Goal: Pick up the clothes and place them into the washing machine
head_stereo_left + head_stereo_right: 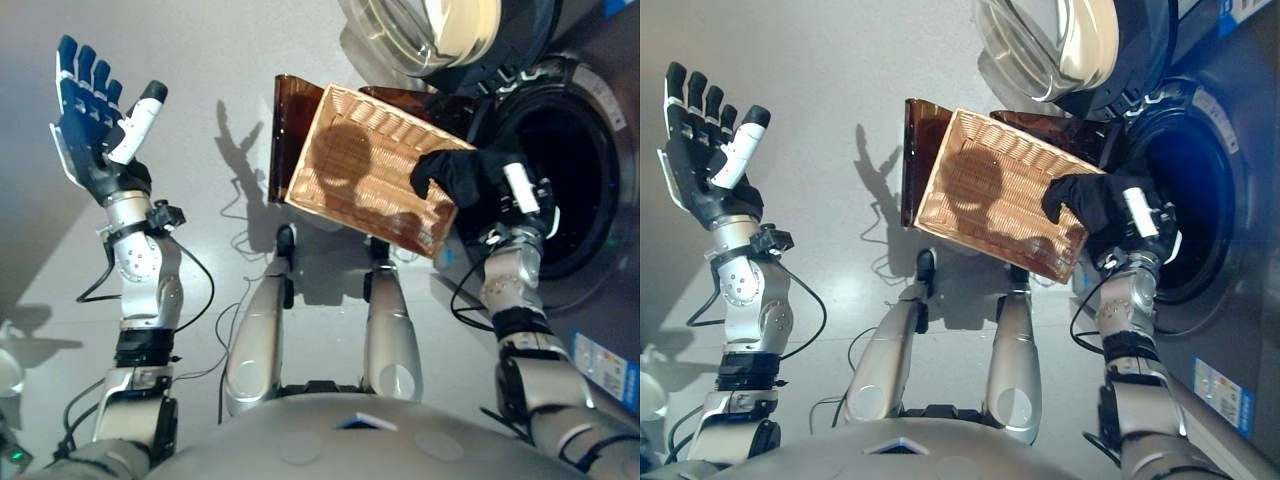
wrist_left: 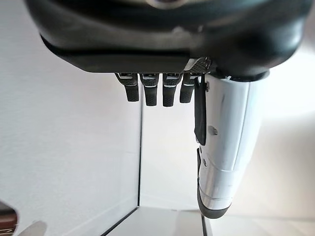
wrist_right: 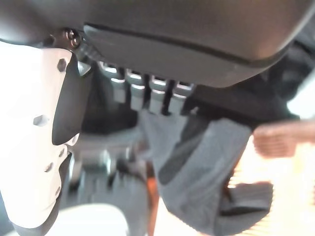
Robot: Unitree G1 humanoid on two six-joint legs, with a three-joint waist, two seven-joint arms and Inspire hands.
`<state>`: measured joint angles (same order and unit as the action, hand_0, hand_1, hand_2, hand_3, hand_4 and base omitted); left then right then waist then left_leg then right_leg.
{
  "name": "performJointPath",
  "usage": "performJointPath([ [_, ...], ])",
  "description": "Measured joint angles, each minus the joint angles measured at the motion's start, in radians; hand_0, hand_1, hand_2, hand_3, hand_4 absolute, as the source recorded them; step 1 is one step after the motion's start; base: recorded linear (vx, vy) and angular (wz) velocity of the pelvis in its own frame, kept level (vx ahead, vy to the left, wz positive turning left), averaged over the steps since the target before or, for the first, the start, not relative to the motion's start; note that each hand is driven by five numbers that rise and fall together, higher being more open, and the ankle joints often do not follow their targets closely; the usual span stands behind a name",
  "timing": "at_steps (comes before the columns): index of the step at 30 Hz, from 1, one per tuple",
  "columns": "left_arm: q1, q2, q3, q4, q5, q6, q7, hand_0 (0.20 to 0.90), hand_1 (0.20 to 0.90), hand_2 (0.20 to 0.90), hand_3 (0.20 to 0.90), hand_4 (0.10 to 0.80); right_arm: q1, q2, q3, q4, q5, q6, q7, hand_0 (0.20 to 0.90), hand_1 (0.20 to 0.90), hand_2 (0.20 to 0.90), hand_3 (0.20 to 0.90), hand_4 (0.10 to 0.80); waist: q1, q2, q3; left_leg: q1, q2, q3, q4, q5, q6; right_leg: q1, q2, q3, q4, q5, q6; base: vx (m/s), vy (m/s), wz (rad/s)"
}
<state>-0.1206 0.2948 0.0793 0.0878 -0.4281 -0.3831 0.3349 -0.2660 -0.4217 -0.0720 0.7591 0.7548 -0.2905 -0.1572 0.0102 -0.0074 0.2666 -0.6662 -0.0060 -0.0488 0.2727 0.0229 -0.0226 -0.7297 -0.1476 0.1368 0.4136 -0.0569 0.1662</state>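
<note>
Left eye view shows, nearest on the robot's left side, the left hand (image 1: 92, 125) lifted up in the air with the palm open and the fingers straight and spread; it holds nothing, and its own wrist view shows only pale walls past the fingers. On the right side, a little farther, the right hand (image 1: 462, 178) is raised to the edge of a woven basket (image 1: 365, 170). This hand is open beside a dark garment (image 1: 447, 168), which lies over the basket's right rim; in the right wrist view the dark cloth (image 3: 206, 167) hangs just past the open fingers. The basket is tilted, with its open side turned toward the camera, and I can see no other clothes on its woven bottom. Just behind the hand is the washing machine (image 1: 600, 150), with its round dark drum opening (image 1: 560, 170) beside the garment. Above it the glass door (image 1: 425, 30) stands open. A brown panel (image 1: 290, 125) shows behind the basket's left edge.
</note>
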Motion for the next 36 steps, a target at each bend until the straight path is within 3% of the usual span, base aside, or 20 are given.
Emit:
performJointPath([
  [1,0.002,0.000,0.001,0.000,0.000,0.004,-0.003,0.900,0.900,0.900,0.900,0.800,-0.001,-0.009,0.013,0.000,-0.039,0.011,-0.001,0.900,0.900,0.900,0.900,0.800,0.001,-0.008,0.002,0.007,0.000,-0.001,-0.001,0.000,0.000,0.011,-0.001,-0.004,-0.006,0.000,0.000,0.017,-0.068,0.09],
  [3,0.007,0.000,0.024,0.000,0.001,0.006,-0.021,0.900,0.900,0.900,0.900,0.800,0.019,-0.088,0.098,-0.040,-0.285,0.057,-0.016,0.900,0.900,0.900,0.900,0.800,0.004,-0.028,0.003,0.014,0.008,-0.013,-0.003,0.000,-0.001,0.031,-0.001,-0.021,-0.021,0.001,-0.002,0.014,-0.050,0.11],
  [6,0.014,0.001,0.068,0.000,0.001,0.006,-0.022,0.900,0.900,0.900,0.900,0.800,0.023,-0.135,0.117,-0.070,-0.485,0.083,-0.020,0.900,0.900,0.900,0.900,0.800,0.007,-0.047,0.005,0.014,0.011,-0.025,-0.009,0.001,-0.003,0.042,0.002,-0.033,-0.037,0.000,-0.015,0.015,-0.049,0.08],
  [13,0.025,0.006,0.114,-0.004,0.002,0.006,-0.032,0.900,0.900,0.900,0.900,0.800,0.013,-0.232,0.266,-0.084,-1.049,0.158,-0.061,0.900,0.900,0.900,0.900,0.800,0.009,-0.081,0.004,0.012,0.011,-0.049,-0.012,0.003,-0.004,0.061,0.001,-0.064,-0.055,0.008,-0.007,0.006,-0.043,0.09],
  [14,0.026,0.011,0.115,-0.005,0.003,0.006,-0.031,0.900,0.900,0.900,0.900,0.800,-0.021,-0.263,0.359,-0.044,-1.204,0.172,-0.079,0.900,0.900,0.900,0.900,0.800,0.010,-0.088,0.007,0.010,0.011,-0.054,-0.011,0.003,-0.005,0.061,0.001,-0.068,-0.056,0.008,-0.008,-0.008,-0.015,0.06],
  [17,0.025,0.017,0.113,-0.007,0.011,0.006,-0.030,0.900,0.900,0.900,0.900,0.800,-0.091,-0.272,0.486,0.063,-1.430,0.204,-0.097,0.900,0.900,0.900,0.900,0.800,0.020,-0.098,0.011,-0.005,0.011,-0.066,-0.001,0.000,-0.008,0.057,0.006,-0.079,-0.054,0.006,-0.011,-0.023,-0.038,0.07],
  [24,-0.008,0.049,0.115,-0.011,0.037,0.005,0.013,0.900,0.900,0.900,0.900,0.800,-0.133,-0.228,0.539,0.186,-1.600,0.259,-0.133,0.900,0.900,0.900,0.900,0.800,0.034,-0.100,0.037,-0.060,0.013,-0.091,0.086,-0.027,-0.015,0.040,0.008,-0.124,0.012,-0.031,-0.021,-0.047,-0.038,0.16],
  [31,-0.013,0.076,0.120,-0.013,0.041,0.004,0.059,0.900,0.900,0.900,0.900,0.800,-0.214,-0.182,0.562,0.303,-1.639,0.304,-0.197,0.900,0.900,0.900,0.900,0.800,0.063,-0.095,0.075,-0.169,0.010,-0.097,0.278,-0.102,-0.024,-0.066,0.009,-0.123,0.199,-0.109,-0.032,0.010,0.004,0.03],
  [33,-0.012,0.076,0.121,-0.017,0.042,0.004,0.061,0.900,0.900,0.900,0.900,0.800,-0.246,-0.182,0.577,0.328,-1.650,0.317,-0.218,0.900,0.900,0.900,0.900,0.800,0.066,-0.088,0.081,-0.198,0.010,-0.100,0.317,-0.135,-0.026,-0.090,0.009,-0.124,0.242,-0.143,-0.046,0.117,0.004,0.04],
  [36,0.000,0.076,0.116,-0.029,0.047,0.004,0.061,0.900,0.900,0.900,0.900,0.800,-0.246,-0.181,0.575,0.332,-1.650,0.337,-0.235,0.900,0.900,0.900,0.900,0.800,0.067,-0.084,0.084,-0.228,0.009,-0.098,0.363,-0.132,-0.028,-0.119,0.009,-0.122,0.293,-0.150,-0.036,-0.011,0.016,0.06],
])
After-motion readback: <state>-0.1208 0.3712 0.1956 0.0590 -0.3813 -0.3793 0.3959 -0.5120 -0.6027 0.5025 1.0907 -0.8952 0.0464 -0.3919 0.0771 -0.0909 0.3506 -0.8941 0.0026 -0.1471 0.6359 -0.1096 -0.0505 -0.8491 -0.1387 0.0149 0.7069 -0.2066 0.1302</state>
